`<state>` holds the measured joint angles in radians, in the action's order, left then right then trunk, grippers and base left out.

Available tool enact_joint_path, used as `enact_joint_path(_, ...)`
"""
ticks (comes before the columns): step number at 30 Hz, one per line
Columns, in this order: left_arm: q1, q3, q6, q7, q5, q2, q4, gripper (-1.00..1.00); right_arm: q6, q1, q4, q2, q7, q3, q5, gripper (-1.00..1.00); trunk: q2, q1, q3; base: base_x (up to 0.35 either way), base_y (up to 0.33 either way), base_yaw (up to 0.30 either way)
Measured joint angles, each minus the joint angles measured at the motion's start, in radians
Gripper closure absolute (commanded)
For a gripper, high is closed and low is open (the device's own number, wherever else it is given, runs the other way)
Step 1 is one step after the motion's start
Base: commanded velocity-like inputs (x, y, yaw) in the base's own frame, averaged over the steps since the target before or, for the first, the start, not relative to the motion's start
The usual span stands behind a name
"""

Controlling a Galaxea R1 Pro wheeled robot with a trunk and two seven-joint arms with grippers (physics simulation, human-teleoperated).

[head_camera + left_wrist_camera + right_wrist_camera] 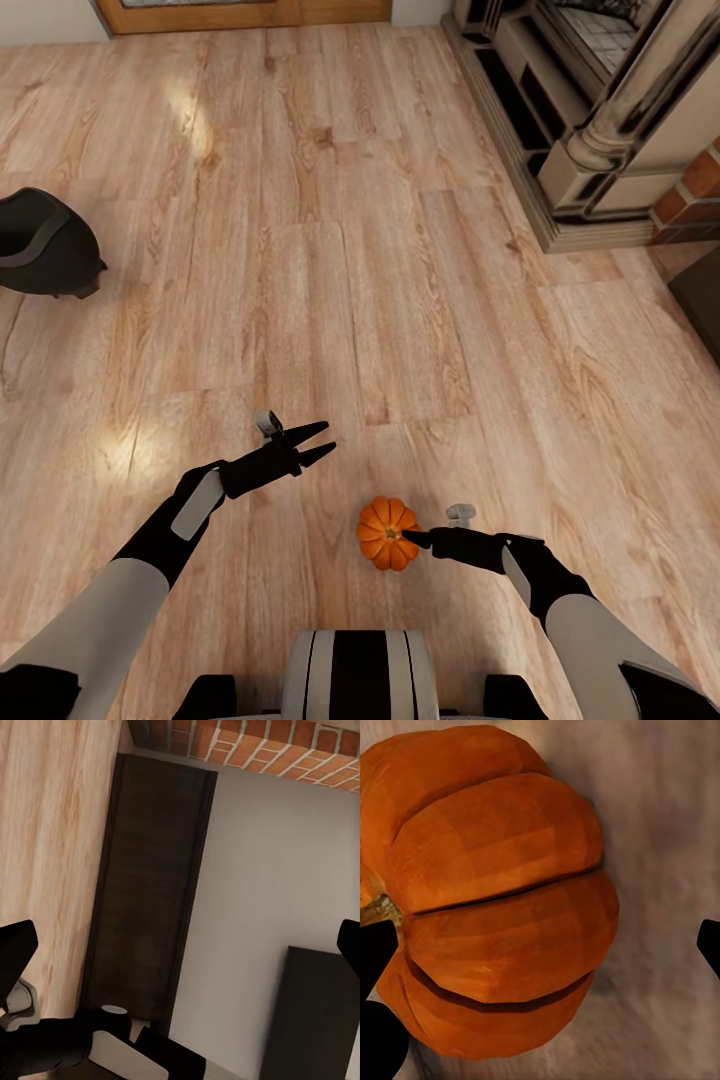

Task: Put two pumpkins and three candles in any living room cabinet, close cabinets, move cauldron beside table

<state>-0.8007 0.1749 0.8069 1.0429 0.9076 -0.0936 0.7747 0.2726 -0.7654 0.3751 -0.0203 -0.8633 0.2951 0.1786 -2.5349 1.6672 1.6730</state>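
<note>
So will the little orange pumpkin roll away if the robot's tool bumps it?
Probably a bit. The pumpkin is round and ribbed, sitting on the smooth wooden floor, so a sideways nudge could make it wobble or slide. It looks hard, not squishy, so it should keep its shape. The right tool is at its edge, with its curved sides likely to slip out.

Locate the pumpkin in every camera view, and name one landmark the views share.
Head view: pumpkin sits low, just right of centre, on the wooden floor, at the right gripper tips.
Left wrist view: not in this picture.
Right wrist view: pumpkin covers the left and centre, very close.
Shared landmark: the wooden floor, seen in all three.
</note>
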Motion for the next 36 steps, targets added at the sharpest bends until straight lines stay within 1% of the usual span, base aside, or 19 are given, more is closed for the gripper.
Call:
enact_joint_path(20,0.0,0.0,0.0,0.0,0.0,0.0,0.0,-1.0,0.001,0.0,-0.001,0.002,0.006,0.0,0.001,-1.0,0.0,0.0,0.0,0.0,0.0,0.001)
enact_joint_path(25,0.0,0.0,0.0,0.0,0.0,0.0,0.0,-1.0,0.003,0.0,-0.001,0.003,0.009,0.002,0.0,-1.0,0.0,0.0,0.001,0.0,0.0,0.097)
enact_joint_path(36,0.0,0.0,0.0,0.0,0.0,0.0,0.0,-1.0,0.003,0.0,-0.001,0.003,0.01,0.006,-0.001,-1.0,0.0,0.0,0.002,0.0,0.0,0.026)
